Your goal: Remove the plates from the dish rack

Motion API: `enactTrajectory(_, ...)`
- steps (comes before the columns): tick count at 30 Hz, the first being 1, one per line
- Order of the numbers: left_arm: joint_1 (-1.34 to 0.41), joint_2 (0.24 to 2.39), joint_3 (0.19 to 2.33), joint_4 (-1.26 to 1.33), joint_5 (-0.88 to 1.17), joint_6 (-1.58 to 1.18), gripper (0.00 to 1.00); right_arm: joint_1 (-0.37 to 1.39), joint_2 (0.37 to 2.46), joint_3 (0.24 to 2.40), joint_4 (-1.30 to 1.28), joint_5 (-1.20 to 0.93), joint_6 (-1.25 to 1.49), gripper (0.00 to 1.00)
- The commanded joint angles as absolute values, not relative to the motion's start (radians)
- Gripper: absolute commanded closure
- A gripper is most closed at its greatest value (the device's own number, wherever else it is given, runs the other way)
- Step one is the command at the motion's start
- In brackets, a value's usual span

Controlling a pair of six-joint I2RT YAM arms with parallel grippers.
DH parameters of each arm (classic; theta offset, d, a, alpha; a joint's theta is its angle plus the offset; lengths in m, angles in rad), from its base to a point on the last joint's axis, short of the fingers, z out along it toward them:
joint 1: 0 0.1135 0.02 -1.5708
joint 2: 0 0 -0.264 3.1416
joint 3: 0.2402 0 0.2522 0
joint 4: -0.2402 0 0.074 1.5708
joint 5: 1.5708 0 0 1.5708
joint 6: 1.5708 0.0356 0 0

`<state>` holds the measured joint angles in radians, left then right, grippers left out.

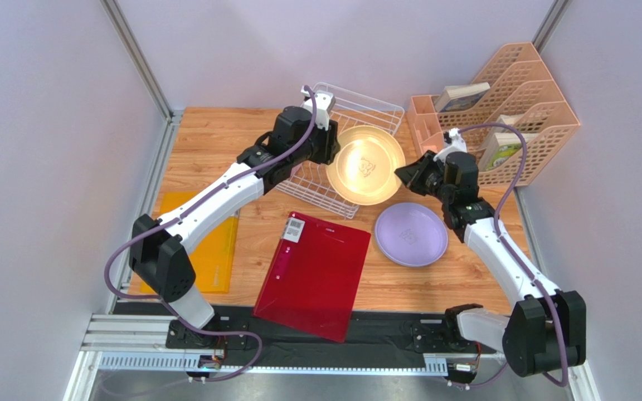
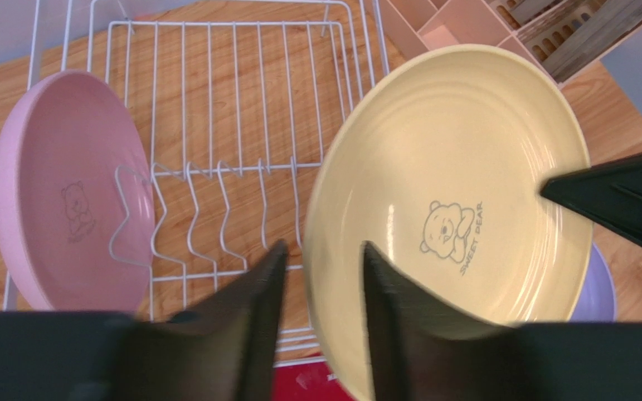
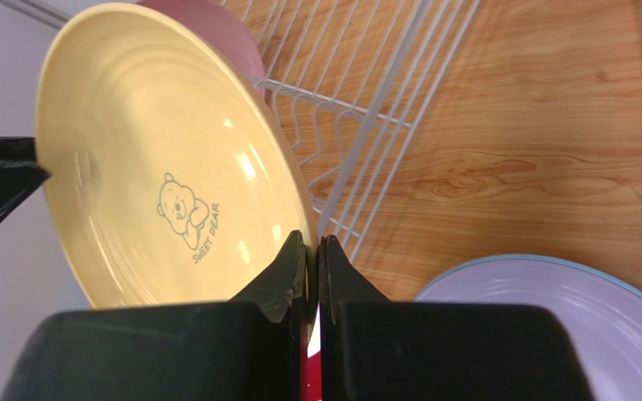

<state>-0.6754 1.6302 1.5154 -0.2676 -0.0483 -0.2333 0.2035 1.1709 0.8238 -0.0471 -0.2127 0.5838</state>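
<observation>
The right hand (image 3: 313,252) pinches the yellow plate (image 3: 148,159) by its rim, likely for handover; the left hand (image 2: 321,251) straddles it, spread.

Overhead view looks down on the table (image 1: 207,138); both close wrist views share the tan-yellow plate (image 2: 467,167).

The left gripper (image 2: 323,251) straddles the rim of the tan-yellow plate (image 2: 467,142), apparently loosely.
</observation>
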Motion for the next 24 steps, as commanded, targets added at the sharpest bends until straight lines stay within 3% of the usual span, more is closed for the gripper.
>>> enactTrajectory(1, -0.664, 1.585, 1.509, -0.175, 0.026, -0.258, 0.44, 0.117, 1.115, 0.755, -0.026, -0.255, 0.626, 1.00)
enactTrajectory(4, -0.641, 1.591, 1.505, -0.183, 0.011, -0.252, 0.22, 0.046, 1.034, 0.727, -0.116, -0.221, 0.612, 1.00)
enactTrajectory(7, -0.621, 1.580, 1.479, -0.172, -0.041, -0.227, 0.19, 0.020, 0.944, 0.715, -0.254, -0.146, 0.572, 1.00)
enactTrajectory(10, -0.594, 1.575, 1.467, -0.172, -0.106, -0.201, 0.07, 0.014, 0.850, 0.706, -0.386, -0.054, 0.563, 1.00)
enactTrajectory(16, -0.542, 1.589, 1.462, -0.179, -0.222, -0.135, 0.05, 0.014, 0.735, 0.696, -0.626, 0.109, 0.601, 1.00)
enactTrajectory(24, -0.509, 1.647, 1.453, -0.155, -0.278, -0.110, 0.06, 0.014, 0.684, 0.631, -0.709, 0.160, 0.666, 1.00)
